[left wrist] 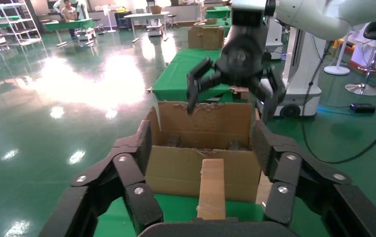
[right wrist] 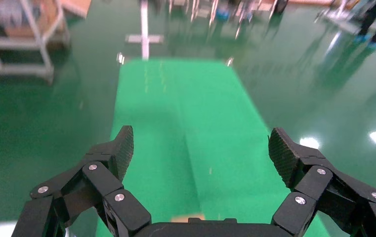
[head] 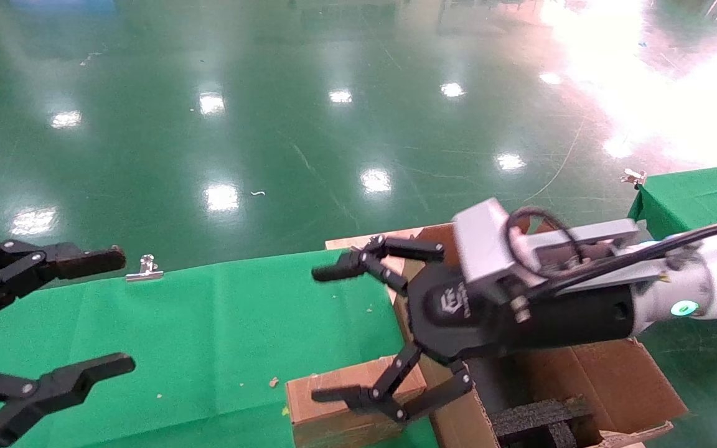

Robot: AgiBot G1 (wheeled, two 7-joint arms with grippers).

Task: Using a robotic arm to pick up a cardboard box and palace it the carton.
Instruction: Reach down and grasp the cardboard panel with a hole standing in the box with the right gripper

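Note:
The cardboard box (head: pixel 340 407) is a flat brown slab on the green cloth, right against the carton (head: pixel 620 379), a large brown carton with black foam blocks (head: pixel 539 418) inside. My right gripper (head: pixel 327 333), on the white arm, is open and empty. It hovers above the box and the carton's near wall, one finger over the box, the other over the green cloth. The right wrist view shows its open gripper (right wrist: pixel 203 148) over green cloth, with a brown sliver of the box (right wrist: pixel 188 217) at the edge. My left gripper (head: pixel 116 311) is open and empty at the table's far left. Its wrist view shows the gripper (left wrist: pixel 203 143), box (left wrist: pixel 211 190) and carton (left wrist: pixel 176 170).
A green cloth covers the table (head: pixel 209 323), held by a metal clip (head: pixel 144 269) at its far edge. A second green table (head: pixel 701 193) stands at the right. Glossy green floor lies beyond. In the left wrist view, more tables and a robot base (left wrist: pixel 299 74) stand behind the carton.

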